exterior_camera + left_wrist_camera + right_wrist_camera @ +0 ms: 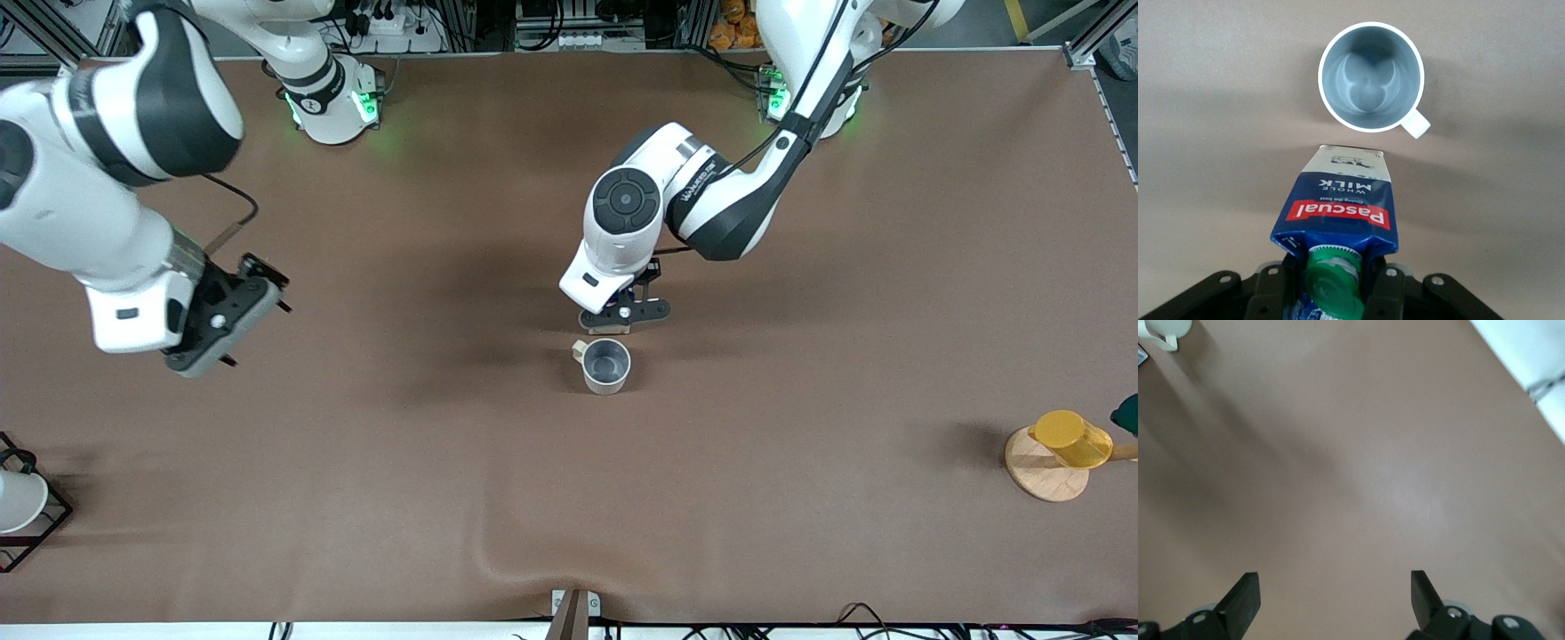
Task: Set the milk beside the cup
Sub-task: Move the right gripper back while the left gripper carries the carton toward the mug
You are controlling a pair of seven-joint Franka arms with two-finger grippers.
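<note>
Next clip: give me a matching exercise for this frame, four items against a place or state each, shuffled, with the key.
Items:
1. milk
2. cup
3. right gripper
4. yellow cup

Places or states:
A. open, holding nothing, over bare table toward the right arm's end
B. hanging on a wooden mug stand toward the left arm's end of the table
C. standing upright mid-table, grey inside showing
D. gripped at its capped top by the left gripper, beside the cup

Pairs: 1-D, 2-C, 3-A, 4-B
</note>
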